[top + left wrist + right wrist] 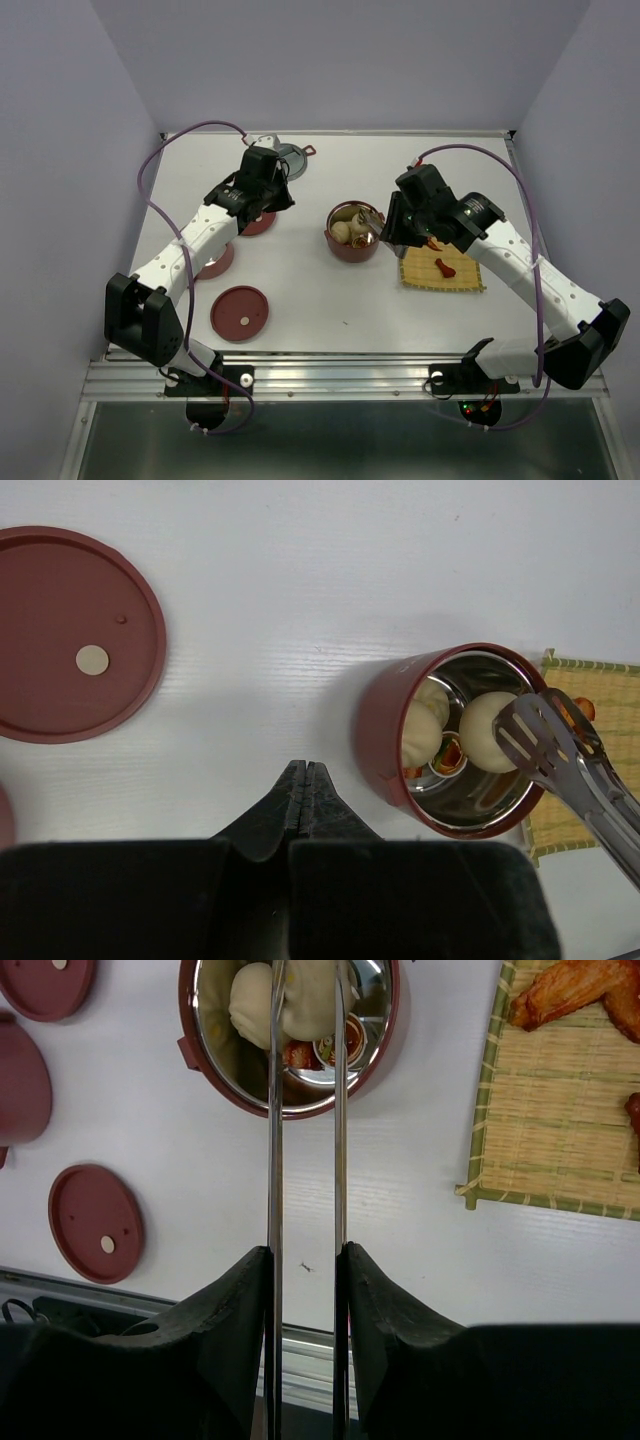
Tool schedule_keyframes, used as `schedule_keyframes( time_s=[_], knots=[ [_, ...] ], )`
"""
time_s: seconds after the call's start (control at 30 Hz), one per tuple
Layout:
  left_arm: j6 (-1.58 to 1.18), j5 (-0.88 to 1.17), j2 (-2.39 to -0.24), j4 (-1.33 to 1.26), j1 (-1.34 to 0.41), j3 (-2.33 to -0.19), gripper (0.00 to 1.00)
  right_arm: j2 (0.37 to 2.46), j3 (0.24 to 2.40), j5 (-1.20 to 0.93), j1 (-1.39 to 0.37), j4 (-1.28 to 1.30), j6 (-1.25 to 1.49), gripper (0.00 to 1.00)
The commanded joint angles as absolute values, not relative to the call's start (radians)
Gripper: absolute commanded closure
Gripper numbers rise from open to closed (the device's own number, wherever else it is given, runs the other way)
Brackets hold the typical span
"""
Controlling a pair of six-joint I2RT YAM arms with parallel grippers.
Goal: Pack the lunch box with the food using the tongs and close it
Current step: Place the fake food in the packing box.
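The lunch box bowl [352,250] stands mid-table, dark red with a steel inside [385,750] [290,1108]. Three pale buns [478,735] [250,1005] and small orange pieces [450,755] lie in it. My right gripper [305,1255] [390,232] is shut on the silver tongs [272,1160]. Their slotted tips [530,742] reach into the bowl on either side of one bun. More fried food [570,990] lies on the yellow mat [443,280]. The flat red lid [240,313] [60,630] rests at the near left. My left gripper [305,780] [272,190] is shut and empty, left of the bowl.
Two more red tiers [258,222] [213,262] sit under the left arm. A grey metal piece [292,158] lies at the back. The mat [560,1110] is just right of the bowl. White walls close in the table's back and sides.
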State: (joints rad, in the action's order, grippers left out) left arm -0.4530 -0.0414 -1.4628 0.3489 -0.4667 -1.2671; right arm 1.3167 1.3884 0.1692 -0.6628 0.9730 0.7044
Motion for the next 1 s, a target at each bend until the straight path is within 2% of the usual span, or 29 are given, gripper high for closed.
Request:
schedule_keyframes(
  time_s=[0.0,0.13,0.2,0.97],
  knots=[
    [-0.446,-0.046,-1.431,0.336,-0.462,-1.253,1.0,1.298,1.416,0.183,-0.672,0.922,0.704,0.63],
    [-0.448,-0.048,-1.436,0.341,-0.459,-1.255,1.0,1.302,1.416,0.181,-0.672,0.922,0.704,0.62],
    [-0.448,-0.049,-1.437,0.341,-0.459,-1.258,1.0,1.304,1.416,0.176,-0.672,0.917,0.703,0.58],
    [-0.446,-0.058,-1.439,0.348,-0.457,-1.256,1.0,1.31,1.427,0.17,-0.681,0.916,0.698,0.52]
  ],
)
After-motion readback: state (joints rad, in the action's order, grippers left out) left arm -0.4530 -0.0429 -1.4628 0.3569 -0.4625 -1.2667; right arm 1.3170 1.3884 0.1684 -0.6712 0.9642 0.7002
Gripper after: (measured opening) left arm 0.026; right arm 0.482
